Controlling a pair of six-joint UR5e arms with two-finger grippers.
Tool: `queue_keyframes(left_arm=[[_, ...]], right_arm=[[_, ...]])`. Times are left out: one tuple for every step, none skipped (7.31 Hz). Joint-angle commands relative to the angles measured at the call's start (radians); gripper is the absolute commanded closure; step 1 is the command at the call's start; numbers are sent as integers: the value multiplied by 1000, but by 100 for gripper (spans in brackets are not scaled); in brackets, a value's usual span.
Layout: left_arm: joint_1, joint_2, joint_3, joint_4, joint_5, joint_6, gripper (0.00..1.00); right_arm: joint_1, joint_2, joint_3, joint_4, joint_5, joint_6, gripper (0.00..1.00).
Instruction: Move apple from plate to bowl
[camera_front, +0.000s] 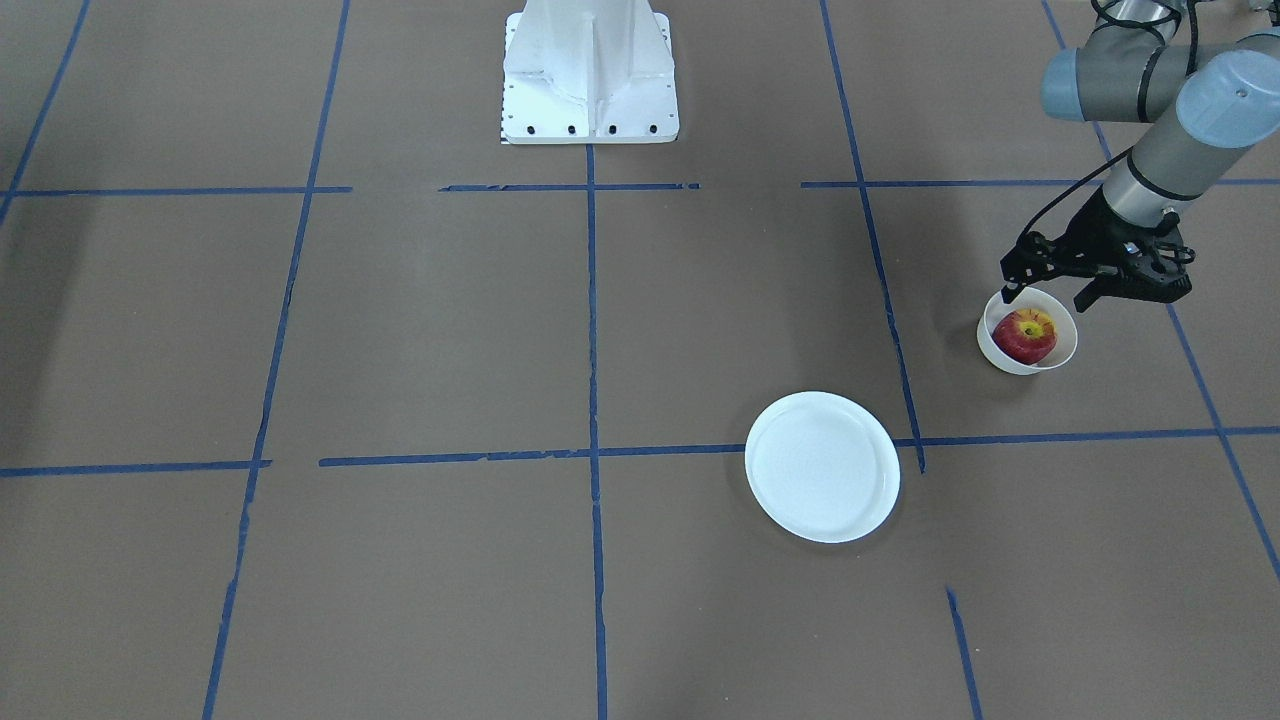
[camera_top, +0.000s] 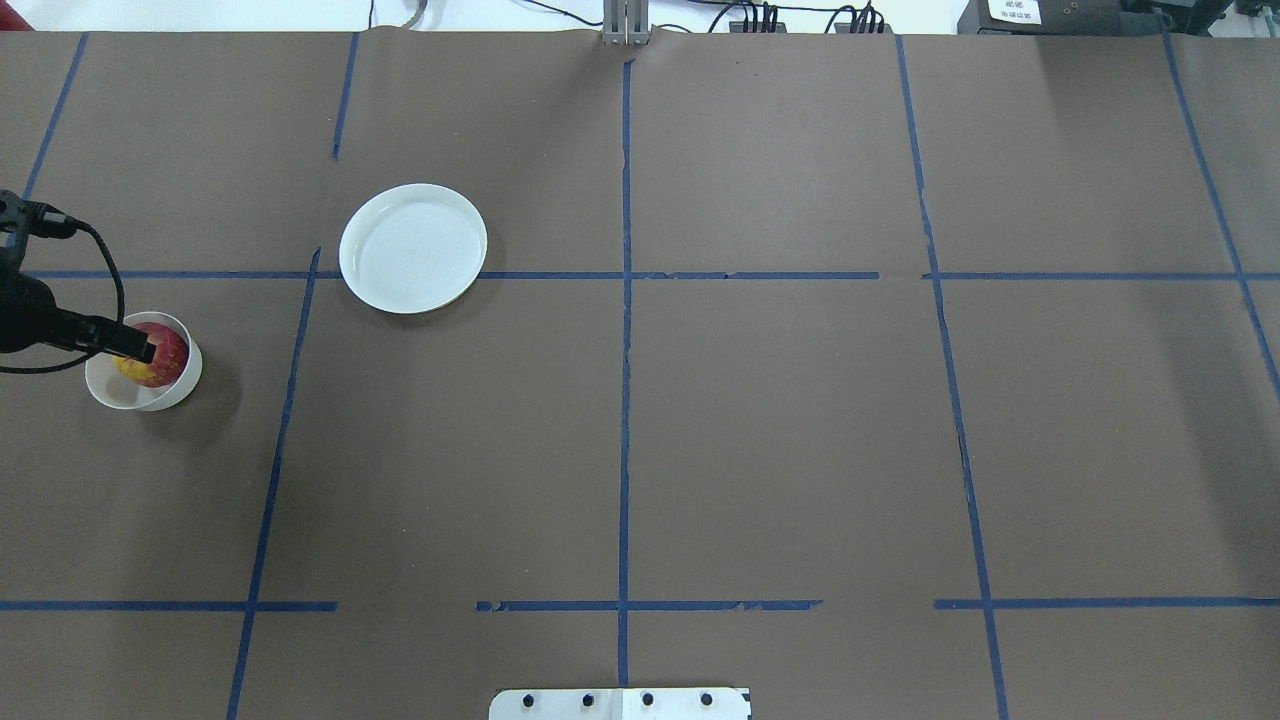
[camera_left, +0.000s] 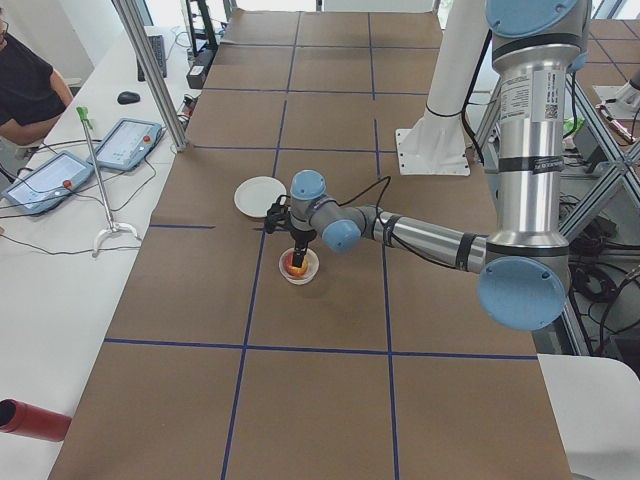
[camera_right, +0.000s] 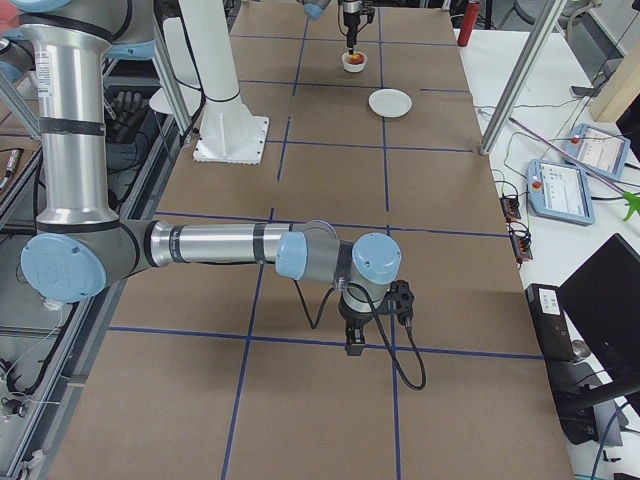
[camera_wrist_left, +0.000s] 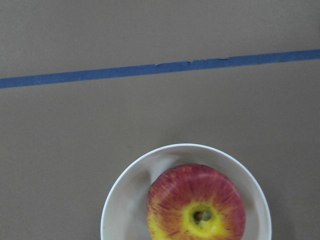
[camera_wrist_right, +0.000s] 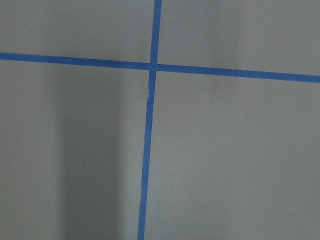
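On the worktop (camera_front: 500, 330), in the cream bowl (camera_front: 995, 352), the red apple (camera_front: 1025, 336) sat well apart from the white plate (camera_front: 822, 467). The left pincer (camera_front: 1047, 296) hung released just above it, fingers spread, so the placing looked done. The right pincer's state could not be told.

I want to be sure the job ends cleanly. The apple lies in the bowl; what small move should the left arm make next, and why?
Probably lift the left gripper straight up. The apple sits inside the bowl, the plate is bare, and the gripper is open, its fingers spread just above the bowl's rim; a sideways move might knock the bowl.
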Motion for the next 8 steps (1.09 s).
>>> queue_keyframes(left_arm=[[-176,-112,-5,209,-21,303,0],[-221,-165,-5,343,-21,404,0],[-279,-199,-4,449,-23,477,0],[-381,-191,-8,497,-58,502,0],[-444,-162,13,522,-125,529,0],[-515,-91,51,519,-136,628,0],[-585,-57,125,518,-168,720,0],[-609,-14,154,515,-246,732,0]], right_arm=[[0,0,0,0,0,0,0],[0,0,0,0,0,0,0],[0,0,0,0,0,0,0],[0,0,0,0,0,0,0],[0,0,0,0,0,0,0],[0,0,0,0,0,0,0],[0,0,0,0,0,0,0],[0,0,0,0,0,0,0]])
